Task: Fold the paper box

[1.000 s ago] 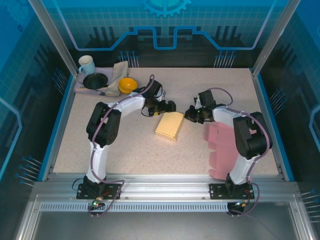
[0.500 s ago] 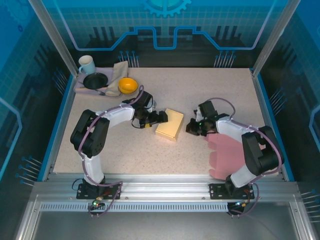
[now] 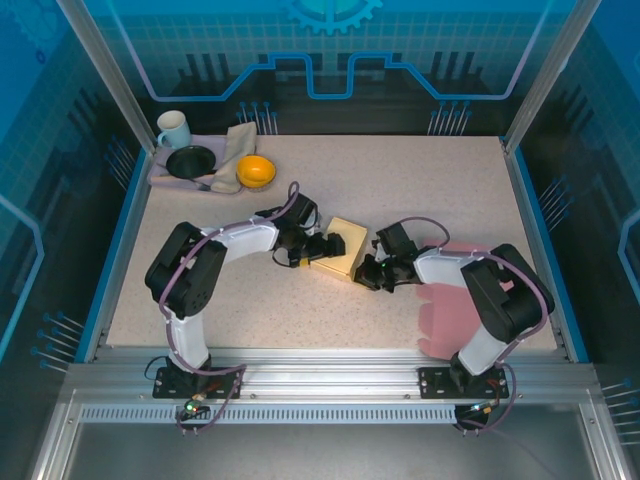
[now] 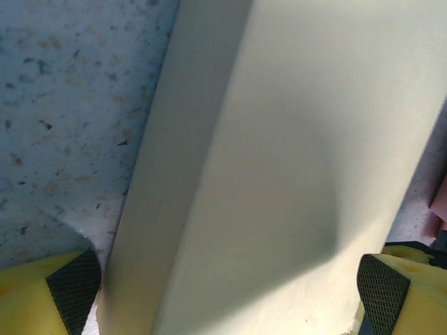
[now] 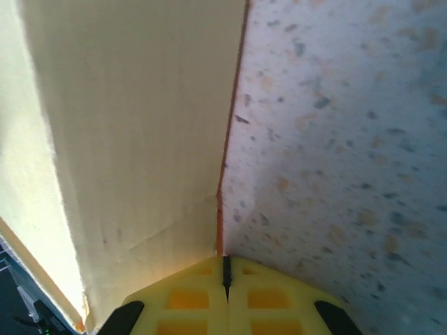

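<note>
L gripper [image 4: 227, 289]: jaws wide apart, straddling the paper box [image 4: 279, 153]. One pad [image 4: 73, 283] sits just beside the box's L wall and the other just past its R edge. Box top runs straight ahead of the palm; can't tell if the pads actually touch the card, view too close.

R gripper [image 5: 225, 296]: fingers pressed together, nothing between them. The tip is at the foot of a box wall, where the card meets the table [image 5: 349, 139]. The wall rises to the gripper's left, with bare table to its right.

Top view: box sits between the two grippers, L one over its near-left end, R one at its opposite side. Pink sheet [image 3: 455, 300] lies behind the R gripper, under that arm.

Handling, my read:
- Light, hollow thin card, prob. slides on the smooth top w/ any side push.
- Walls likely flex and dent; a faint crease shows on the wall by the R tip.
- Best hold is across opposite walls near a corner or fold line, where it's stiffest, w/ a soft squeeze.
- The other tip braces so the box doesn't skate.

Far beyond L gripper: bowl [image 3: 255, 171], plate [image 3: 190, 160], cloth [image 3: 237, 145] and cup [image 3: 172, 128], well apart from the box.
</note>
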